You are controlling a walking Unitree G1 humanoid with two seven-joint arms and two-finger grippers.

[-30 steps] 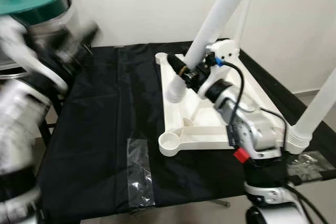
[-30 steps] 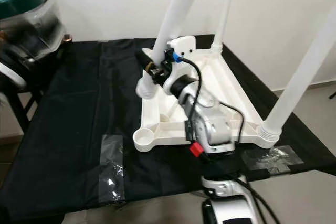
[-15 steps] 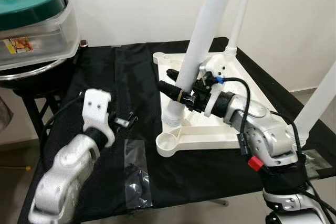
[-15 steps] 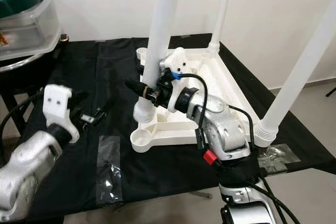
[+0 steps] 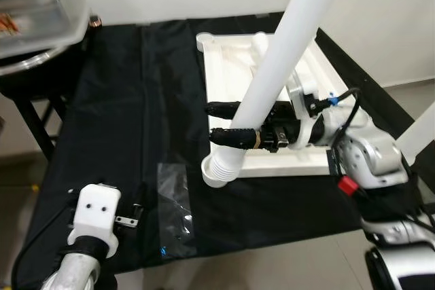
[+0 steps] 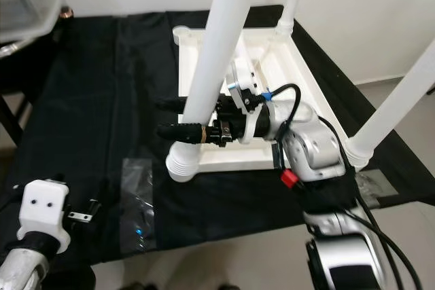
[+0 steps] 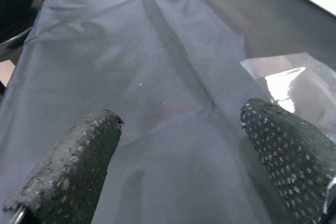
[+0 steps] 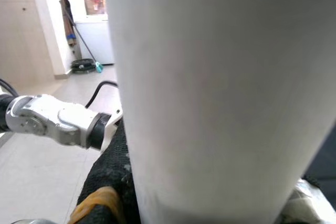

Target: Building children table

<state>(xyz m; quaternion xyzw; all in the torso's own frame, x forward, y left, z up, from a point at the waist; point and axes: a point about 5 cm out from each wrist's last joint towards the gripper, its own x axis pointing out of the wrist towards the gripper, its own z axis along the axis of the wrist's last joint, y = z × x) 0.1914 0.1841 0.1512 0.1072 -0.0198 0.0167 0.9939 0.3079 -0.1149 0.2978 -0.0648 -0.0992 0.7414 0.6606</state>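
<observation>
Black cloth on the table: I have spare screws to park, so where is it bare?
The black cloth is bare between the upturned white table top and its far-left edge, beyond the tape patch. It is crowded near the corner where the right pincer grips the white leg.

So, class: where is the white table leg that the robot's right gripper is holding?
In the left eye view, the white table leg stands mid-frame, its ribbed foot at the near left corner of the upturned tabletop, clamped by the right gripper.
</observation>
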